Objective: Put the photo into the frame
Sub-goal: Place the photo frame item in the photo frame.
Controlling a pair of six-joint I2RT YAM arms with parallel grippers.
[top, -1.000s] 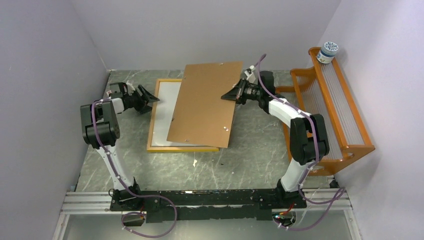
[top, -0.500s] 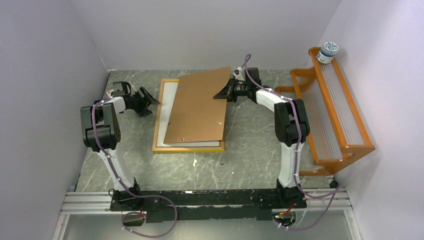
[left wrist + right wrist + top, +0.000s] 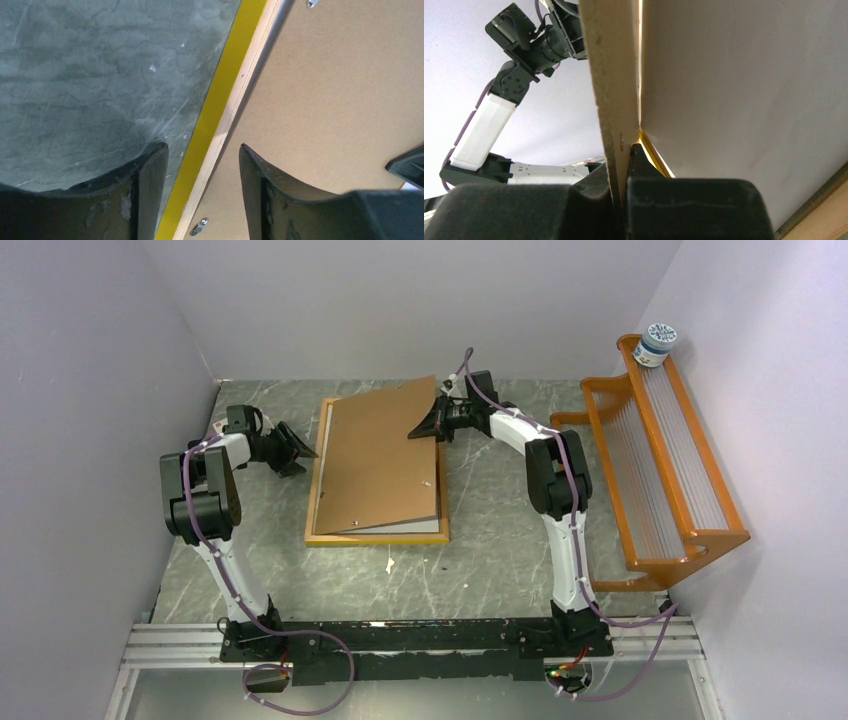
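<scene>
The frame (image 3: 375,538), with its thin yellow-orange border, lies flat mid-table. The photo (image 3: 323,455) lies in it white back up, showing as thin strips at the left and near edges. My right gripper (image 3: 428,425) is shut on the right edge of the brown backing panel (image 3: 385,455) and holds it tilted over the frame, left edge down. In the right wrist view the gripper (image 3: 624,155) pinches the panel's edge (image 3: 611,65) above the white photo back (image 3: 744,100). My left gripper (image 3: 300,448) is open and empty, straddling the frame's left border (image 3: 225,70) beside the panel (image 3: 340,90).
An orange slatted rack (image 3: 680,460) stands along the right wall with a small jar (image 3: 658,343) on its far end. A small white scrap (image 3: 389,564) lies on the table in front of the frame. Walls close in on the left, back and right.
My right gripper has swung left and lowered the backing panel, which now covers nearly all of the photo. The frame shifted slightly to the right. My left gripper has barely moved.
</scene>
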